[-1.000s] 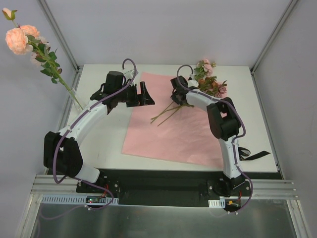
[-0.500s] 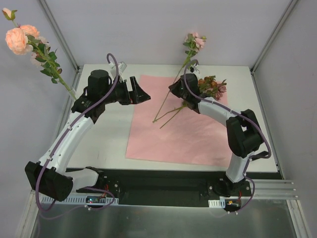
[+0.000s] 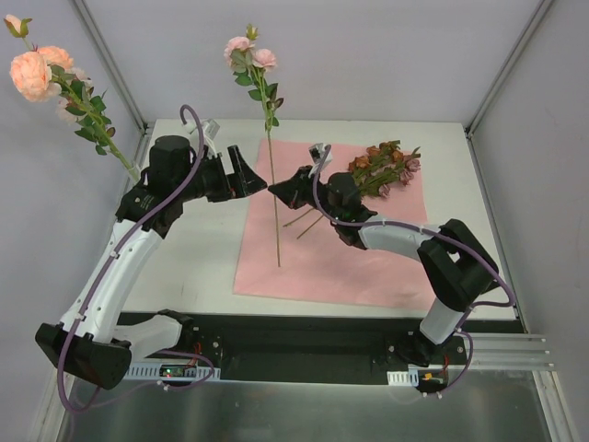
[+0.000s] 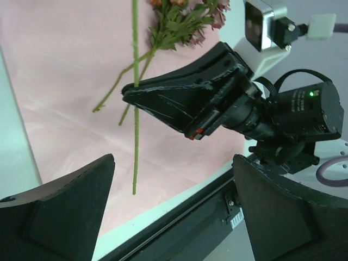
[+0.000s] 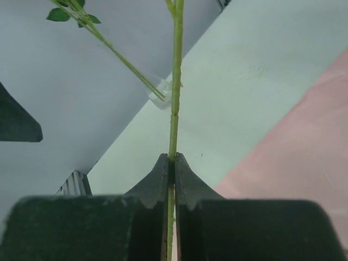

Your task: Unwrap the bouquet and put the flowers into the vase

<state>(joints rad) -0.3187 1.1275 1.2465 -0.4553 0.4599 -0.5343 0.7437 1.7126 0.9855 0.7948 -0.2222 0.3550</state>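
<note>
Raised upright off the pale pink paper sheet (image 3: 322, 262) a second ago: long-stemmed pink rose spray (image 3: 276, 230), pinched mid-stem by the clamped right gripper (image 5: 169, 159). Left gripper (image 3: 247, 171) gaping, empty, at its nine o'clock. Could pivot or slip in so thin a pinch; could topple the small clear glass vase (image 5: 161, 88), crowded against the ten o'clock edge of the white table (image 3: 202, 249). Free room overhead.
</note>
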